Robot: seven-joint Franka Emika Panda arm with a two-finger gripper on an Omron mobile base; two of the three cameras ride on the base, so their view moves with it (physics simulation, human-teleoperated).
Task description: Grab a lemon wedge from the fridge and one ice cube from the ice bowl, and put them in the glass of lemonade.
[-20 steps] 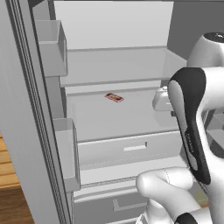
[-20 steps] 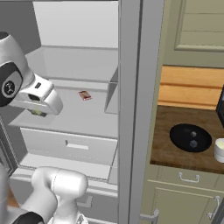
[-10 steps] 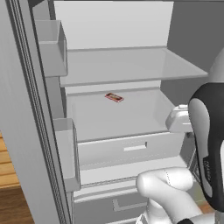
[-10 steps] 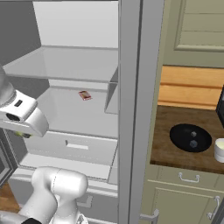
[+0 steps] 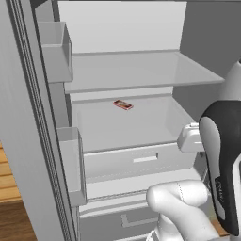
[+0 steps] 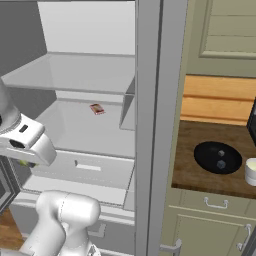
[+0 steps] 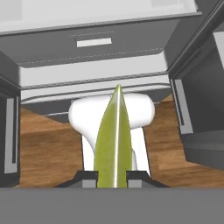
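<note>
A yellow-green lemon wedge (image 7: 114, 144) stands upright between the two dark fingertips of my gripper (image 7: 113, 177), which is shut on it. The hand (image 6: 26, 144) hangs in front of the open fridge (image 6: 85, 70), at the height of its white drawer (image 5: 141, 160), and points down at the fridge's lower drawers and the wooden floor. On the wooden counter to the right lies the black ice bowl (image 6: 202, 156) with pale ice cubes (image 6: 221, 153) in it. The glass of lemonade (image 6: 251, 171) stands just right of the bowl, at the picture's edge.
A flat reddish-brown bar (image 5: 123, 104) lies at the back of the middle fridge shelf. The open left door with its bins (image 5: 56, 52) stands at the left. A grey fridge door edge (image 6: 157, 125) separates the fridge interior from the counter and cabinets (image 6: 215, 220).
The arm has drawn back out of the fridge and sunk lower, the lemon wedge still in the gripper. The hand has come down from shelf height to drawer height.
</note>
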